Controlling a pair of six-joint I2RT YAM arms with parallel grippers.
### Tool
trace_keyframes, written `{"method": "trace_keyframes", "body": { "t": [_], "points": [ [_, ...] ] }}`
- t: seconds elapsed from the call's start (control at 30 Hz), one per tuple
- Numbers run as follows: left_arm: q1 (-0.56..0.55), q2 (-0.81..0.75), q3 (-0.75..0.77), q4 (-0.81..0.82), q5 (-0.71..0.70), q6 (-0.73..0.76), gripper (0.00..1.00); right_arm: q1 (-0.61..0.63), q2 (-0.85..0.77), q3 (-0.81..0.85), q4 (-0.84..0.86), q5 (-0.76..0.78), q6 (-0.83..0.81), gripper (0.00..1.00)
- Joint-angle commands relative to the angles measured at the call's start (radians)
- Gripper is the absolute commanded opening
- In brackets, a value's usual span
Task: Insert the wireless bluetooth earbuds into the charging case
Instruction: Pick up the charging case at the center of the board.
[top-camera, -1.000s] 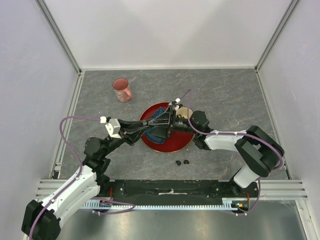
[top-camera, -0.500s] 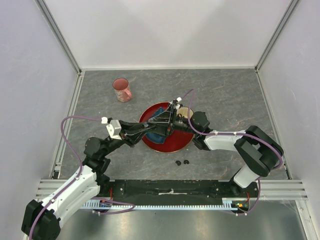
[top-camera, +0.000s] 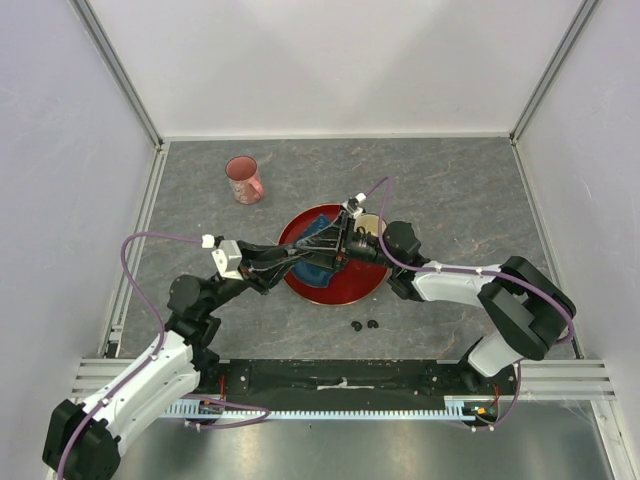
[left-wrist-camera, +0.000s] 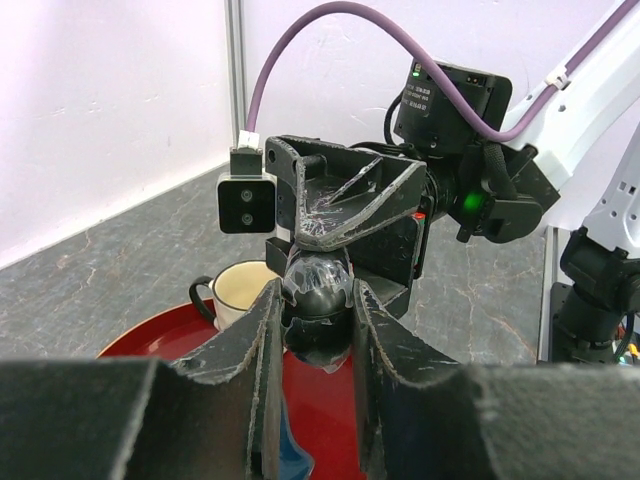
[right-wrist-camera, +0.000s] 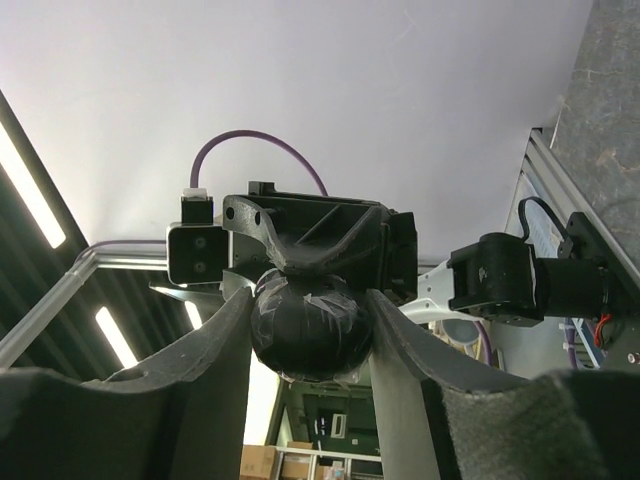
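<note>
A black rounded charging case, wrapped in clear tape, hangs above the red tray, gripped from both sides. My left gripper is shut on it in the left wrist view. My right gripper faces it and is shut on the same case in the right wrist view. Two tiny black earbuds lie on the table just in front of the tray. Other earbuds are out of view.
A cream cup with a dark handle stands at the tray's back right, also in the left wrist view. A blue object lies on the tray under the grippers. A pink cup stands at the back left.
My left gripper stays shut on the case over the tray, and my right gripper has just closed on it. The right arm's elbow has shifted slightly to the right; the case has barely moved.
</note>
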Motion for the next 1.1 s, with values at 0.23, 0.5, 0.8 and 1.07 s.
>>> {"method": "trace_keyframes", "body": {
  "t": [0.23, 0.5, 0.8, 1.07],
  "points": [
    [0.0, 0.042, 0.03, 0.038, 0.02, -0.018, 0.45, 0.0, -0.035, 0.019, 0.013, 0.019, -0.024, 0.27],
    [0.0, 0.045, 0.013, 0.078, 0.017, -0.021, 0.5, 0.0, -0.027, 0.021, 0.032, 0.017, -0.013, 0.26],
    [0.0, 0.073, 0.006, 0.091, 0.017, -0.029, 0.51, 0.0, -0.01, 0.01, 0.099, 0.019, 0.025, 0.25],
    [0.0, 0.089, 0.0, 0.123, -0.002, -0.027, 0.5, 0.002, 0.019, 0.004, 0.145, 0.011, 0.059, 0.24]
  ]
}}
